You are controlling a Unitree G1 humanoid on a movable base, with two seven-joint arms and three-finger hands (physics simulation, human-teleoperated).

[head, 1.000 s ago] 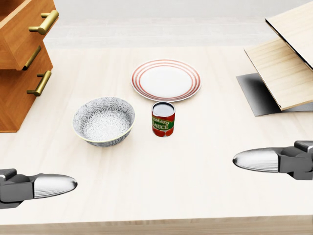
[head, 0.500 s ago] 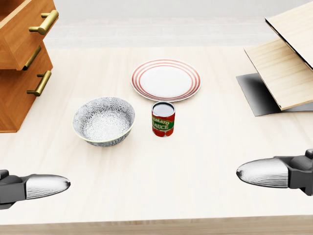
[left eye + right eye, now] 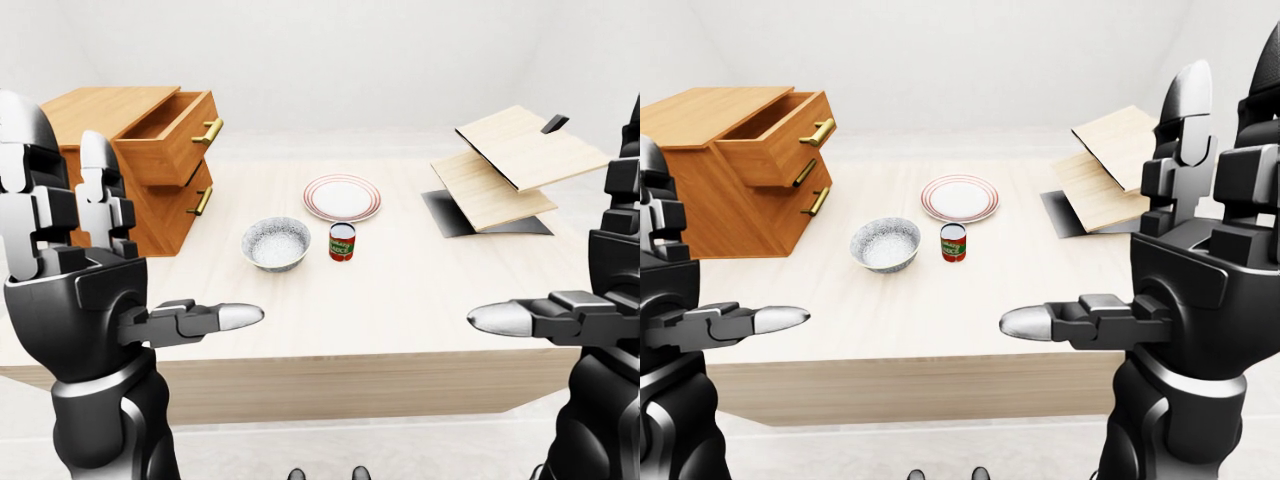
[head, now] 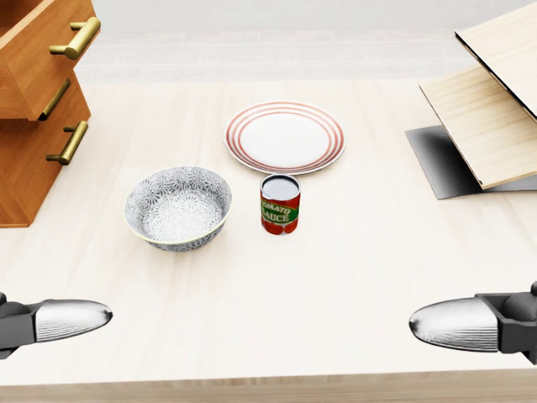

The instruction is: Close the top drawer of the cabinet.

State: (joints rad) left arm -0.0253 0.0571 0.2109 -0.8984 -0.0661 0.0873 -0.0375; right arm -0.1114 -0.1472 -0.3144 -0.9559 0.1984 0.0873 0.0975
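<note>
Top drawer [image 3: 780, 140] open; both hands spread, apart from cabinet [image 3: 715, 190].

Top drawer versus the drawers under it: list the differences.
The top drawer stands pulled out, its hollow open from above; the lower drawers sit pushed in. The top drawer's front juts past the cabinet face; the lower drawers' fronts lie flush. All share orange-brown wood and brass bar handles.

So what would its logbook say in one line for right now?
top drawer: open | left hand: open, empty, near table edge | right hand: open, empty | bowl, can, plate: untouched
</note>
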